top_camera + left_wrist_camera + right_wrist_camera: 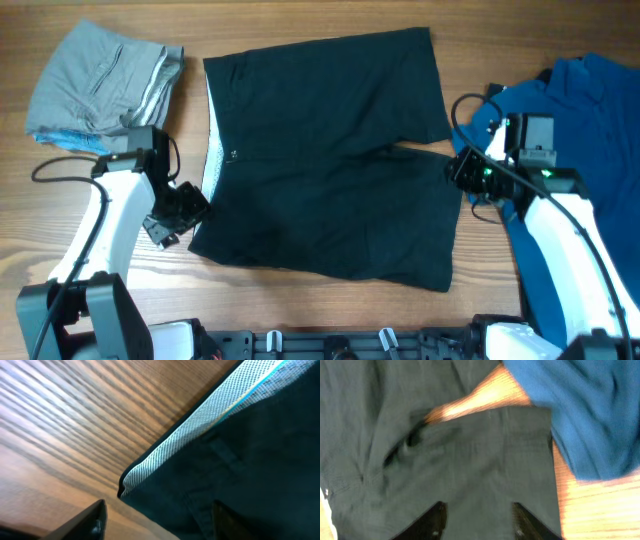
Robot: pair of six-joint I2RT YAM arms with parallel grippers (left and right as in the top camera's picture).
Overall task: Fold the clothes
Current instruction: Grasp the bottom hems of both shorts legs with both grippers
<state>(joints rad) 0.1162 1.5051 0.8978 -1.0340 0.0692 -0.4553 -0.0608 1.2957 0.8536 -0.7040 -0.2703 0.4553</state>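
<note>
Large black shorts (330, 160) lie flat on the wooden table, with the white speckled inner waistband (211, 140) along their left edge. My left gripper (172, 215) is open at the shorts' lower left corner; in the left wrist view its fingers (160, 520) straddle the waistband corner (132, 477). My right gripper (462, 170) is open over the right leg hem; in the right wrist view its fingers (479, 520) hover above the black fabric (445, 460). A grey folded garment (100, 85) lies at the back left. A blue shirt (580, 150) lies at the right.
The blue shirt (580, 410) sits close beside the right leg of the shorts. Bare wood (300, 300) runs along the table's front edge. A light blue item (70, 140) peeks out under the grey garment.
</note>
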